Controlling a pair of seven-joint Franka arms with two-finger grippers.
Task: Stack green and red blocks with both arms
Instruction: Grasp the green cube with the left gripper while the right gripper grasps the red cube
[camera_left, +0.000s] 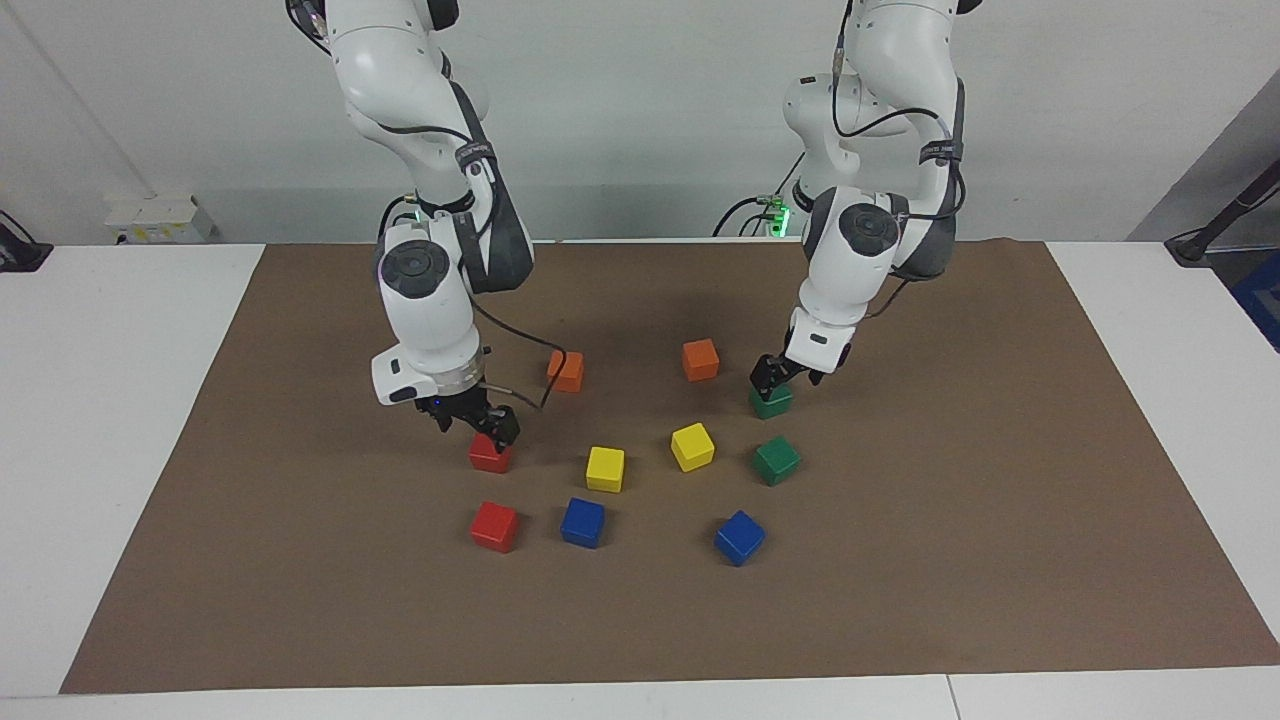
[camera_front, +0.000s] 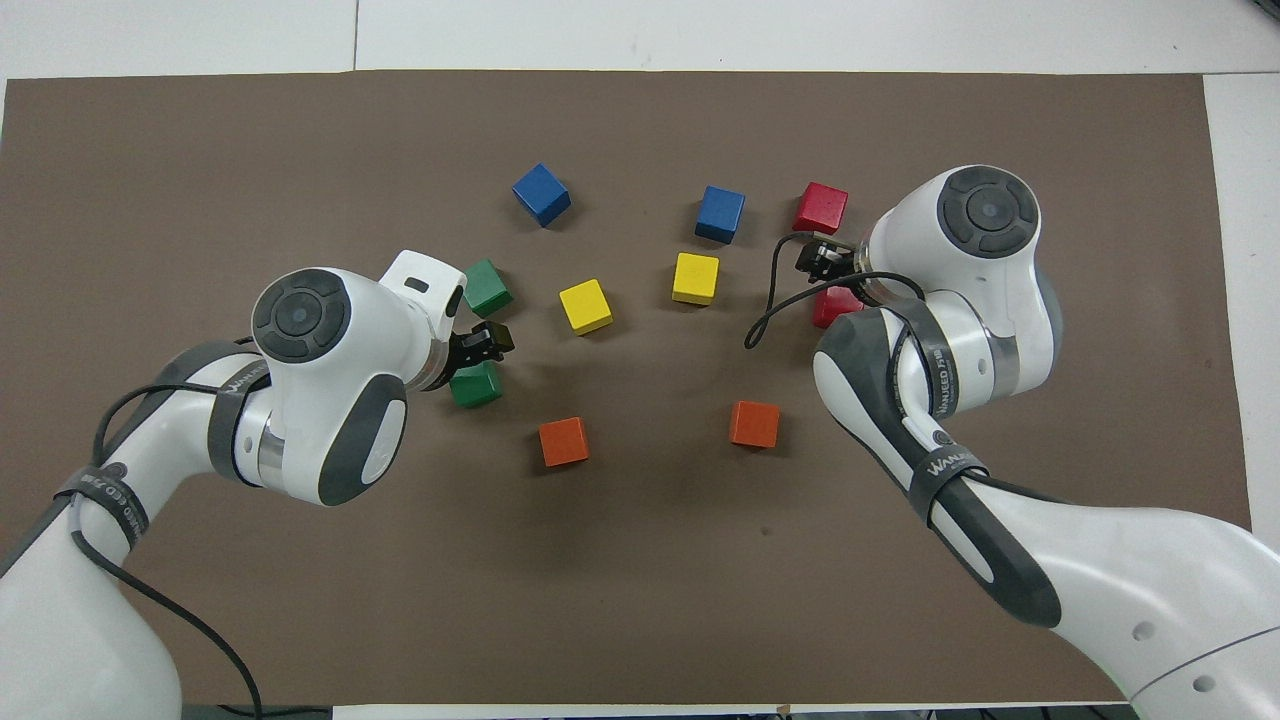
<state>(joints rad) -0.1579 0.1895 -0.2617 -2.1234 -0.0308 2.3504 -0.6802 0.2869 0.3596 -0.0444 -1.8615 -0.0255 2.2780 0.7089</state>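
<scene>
Two red blocks lie toward the right arm's end of the table. My right gripper (camera_left: 478, 432) is open and low over the nearer red block (camera_left: 489, 456), its fingers still above the block's top. The farther red block (camera_left: 495, 526) lies free. Two green blocks lie toward the left arm's end. My left gripper (camera_left: 778, 385) is open and low over the nearer green block (camera_left: 771, 403). The farther green block (camera_left: 776, 460) lies free. In the overhead view the left gripper (camera_front: 485, 343) half covers its green block (camera_front: 476, 386), and the right gripper (camera_front: 817, 259) partly hides its red block (camera_front: 833, 304).
Two orange blocks (camera_left: 566, 371) (camera_left: 700, 359) lie between the arms, nearest the robots. Two yellow blocks (camera_left: 605, 468) (camera_left: 692, 446) and two blue blocks (camera_left: 582, 522) (camera_left: 739, 537) lie farther out. All rest on a brown mat (camera_left: 900, 600).
</scene>
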